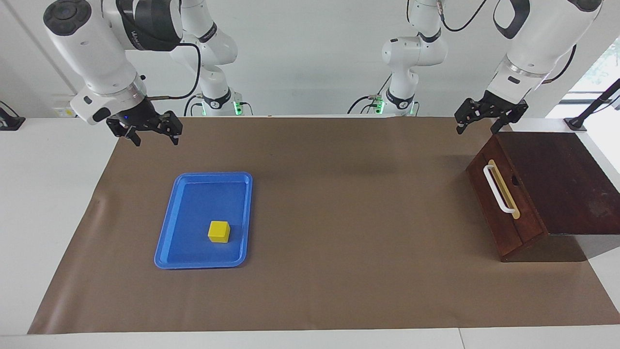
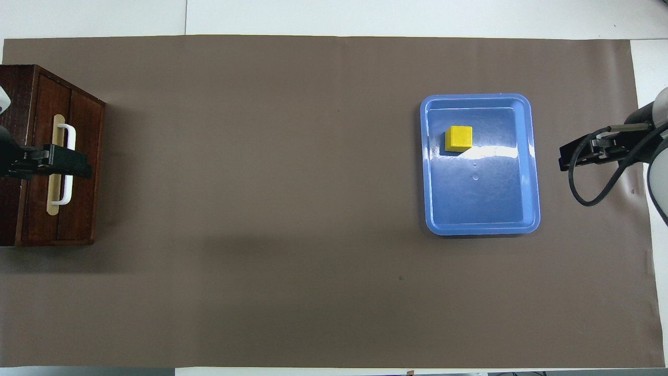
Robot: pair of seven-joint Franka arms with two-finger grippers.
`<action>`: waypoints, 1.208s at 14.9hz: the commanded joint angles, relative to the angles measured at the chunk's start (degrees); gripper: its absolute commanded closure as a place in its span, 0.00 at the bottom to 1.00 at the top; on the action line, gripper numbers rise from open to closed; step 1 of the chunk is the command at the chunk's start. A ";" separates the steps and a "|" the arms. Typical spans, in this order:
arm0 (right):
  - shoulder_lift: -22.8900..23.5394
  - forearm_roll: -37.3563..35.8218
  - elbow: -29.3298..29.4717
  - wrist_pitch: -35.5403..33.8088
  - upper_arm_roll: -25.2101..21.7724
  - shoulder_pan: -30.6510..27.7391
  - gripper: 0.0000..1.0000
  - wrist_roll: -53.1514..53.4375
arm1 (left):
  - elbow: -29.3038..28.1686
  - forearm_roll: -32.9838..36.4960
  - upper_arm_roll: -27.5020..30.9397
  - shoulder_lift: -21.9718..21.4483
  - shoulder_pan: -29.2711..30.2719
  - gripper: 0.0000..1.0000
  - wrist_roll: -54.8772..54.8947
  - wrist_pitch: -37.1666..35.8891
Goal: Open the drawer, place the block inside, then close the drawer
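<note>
Hanging released and empty, the left gripper [image 1: 481, 121] has its jaws parted above the handle side of the dark box [image 1: 557, 179], at the left arm's end of the counter [image 1: 339, 203]. The right gripper [image 1: 148, 132], jaws likewise parted and empty, waits over the counter's right end. The drawer [image 1: 503, 203] is shut, its white handle [image 1: 498, 189] untouched. The block [image 1: 218, 231] sits in the blue tray [image 1: 167, 237]. Risk: a misaligned descent onto the slim handle could slip off or shove the unanchored box instead of opening it.
</note>
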 commanded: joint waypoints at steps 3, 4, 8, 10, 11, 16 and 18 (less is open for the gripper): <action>-1.28 -0.10 -1.30 -0.35 0.17 -0.14 0.00 -1.34 | -0.45 -0.44 0.52 -0.69 -0.33 0.00 0.87 0.72; -1.28 -0.10 -1.30 -0.35 0.17 -0.14 0.00 -1.34 | -0.45 -0.44 0.52 -0.69 -0.33 0.00 0.87 0.72; -1.28 -0.10 -1.30 -0.27 0.17 -0.14 0.00 -1.34 | -0.46 -0.44 0.52 -0.69 -0.33 0.00 0.79 0.72; -1.28 -0.10 -1.39 -0.18 0.17 -0.14 0.00 -1.25 | -0.54 -0.36 0.52 -0.69 -0.33 0.00 0.79 1.41; -1.36 -0.10 -1.39 -0.26 0.17 -0.14 0.00 -1.25 | -0.89 -0.18 0.52 -0.69 -0.33 0.00 0.79 2.11; -1.80 -0.10 -1.30 0.18 0.16 -0.05 0.00 -0.98 | -2.21 4.99 0.52 -0.69 -0.41 0.00 0.79 4.49; -1.63 1.73 -1.13 1.22 0.34 -0.57 0.00 -2.74 | -4.31 9.29 0.43 -0.60 -1.11 0.00 0.61 6.68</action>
